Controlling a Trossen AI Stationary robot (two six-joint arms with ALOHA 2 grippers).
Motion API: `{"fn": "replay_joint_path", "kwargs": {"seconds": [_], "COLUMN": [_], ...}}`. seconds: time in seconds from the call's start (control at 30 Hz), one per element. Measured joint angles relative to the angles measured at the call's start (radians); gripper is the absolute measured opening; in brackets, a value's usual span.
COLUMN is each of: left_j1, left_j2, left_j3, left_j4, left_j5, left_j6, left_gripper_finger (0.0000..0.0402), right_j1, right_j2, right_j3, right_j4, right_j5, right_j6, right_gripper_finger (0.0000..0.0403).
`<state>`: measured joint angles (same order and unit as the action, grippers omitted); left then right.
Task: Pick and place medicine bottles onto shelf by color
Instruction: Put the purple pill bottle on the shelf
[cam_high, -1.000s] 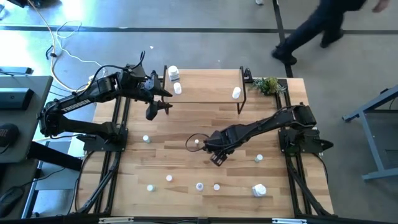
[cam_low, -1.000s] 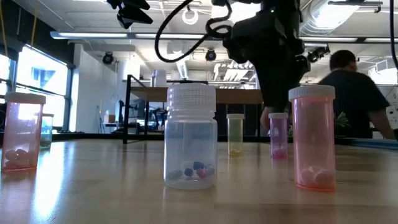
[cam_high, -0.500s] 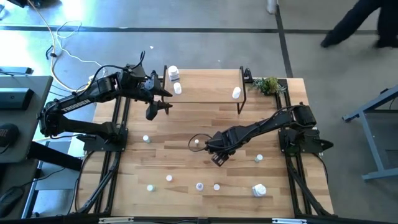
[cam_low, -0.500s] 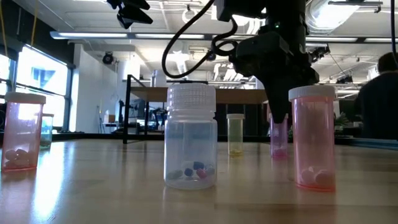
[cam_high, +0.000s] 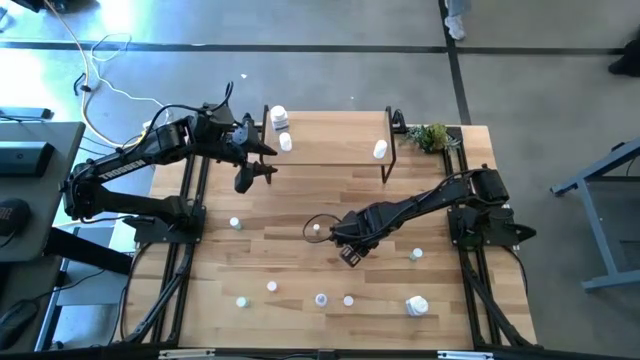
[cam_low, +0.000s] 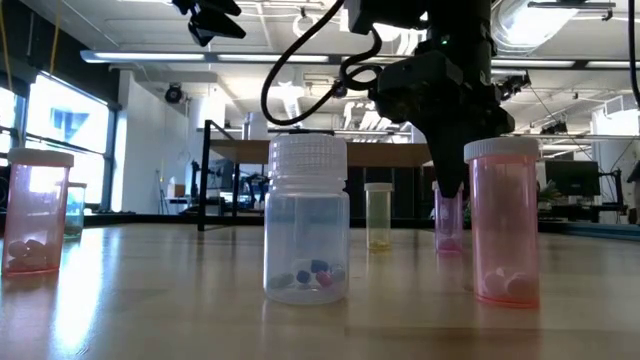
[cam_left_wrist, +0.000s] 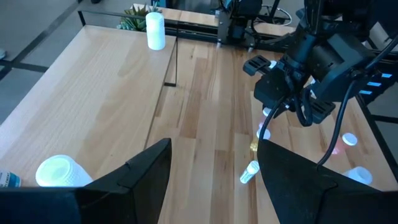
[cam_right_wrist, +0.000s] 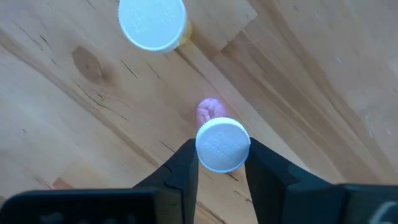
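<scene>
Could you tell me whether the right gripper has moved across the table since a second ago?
Barely. In the high view the right gripper sits at the same spot relative to the shelf; it has only lowered and closed on the pink bottle.

Pink bottle (cam_right_wrist: 222, 144) white-capped; yellow bottle (cam_low: 378, 215); light-wood shelf (cam_high: 330, 140)

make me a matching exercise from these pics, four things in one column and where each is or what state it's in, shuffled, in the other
Things:
1. right gripper
2. left gripper
3. green plant
4. wide clear bottle

Places or states:
A. at the table's far right corner, beside the shelf
B. open, hanging by the shelf's left end
C. nearest the low camera, coloured pills at its bottom
D. fingers either side of a pink-tinted bottle standing mid-table

Pairs: 1-D, 2-B, 3-A, 4-C
</scene>
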<state>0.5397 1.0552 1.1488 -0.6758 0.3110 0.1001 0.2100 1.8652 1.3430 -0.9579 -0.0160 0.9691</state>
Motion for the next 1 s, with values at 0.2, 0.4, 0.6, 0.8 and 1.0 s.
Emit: {"fn": "replay_joint_path", "kwargs": {"seconds": [0.2,0.4,0.6,0.8,1.0], "left_j1": [0.0,0.0,0.0,0.0,0.0], "left_j2": [0.0,0.0,0.0,0.0,0.0], "left_j3": [0.0,0.0,0.0,0.0,0.0], "left_j4": [0.0,0.0,0.0,0.0,0.0], "left_j5": [0.0,0.0,-0.006,-0.008,-0.008], "left_j6": [0.0,0.0,0.001,0.026,0.034], "left_gripper_finger": [0.0229,0.0229,0.0229,0.0229,0.0229], "right_j1": [0.0,0.0,-0.003,-0.038,-0.096], "right_j2": [-0.007,-0.008,-0.007,-0.007,-0.007], "right_j3": [0.028,0.105,0.206,0.324,0.46], "right_j4": [-0.051,-0.117,-0.207,-0.3,-0.35], "right_j5": [-0.022,-0.01,0.043,0.124,0.17], "right_j6": [0.029,0.054,0.054,0.032,-0.057], "right_gripper_finger": [0.0091,0.009,0.009,0.0089,0.0089]}}
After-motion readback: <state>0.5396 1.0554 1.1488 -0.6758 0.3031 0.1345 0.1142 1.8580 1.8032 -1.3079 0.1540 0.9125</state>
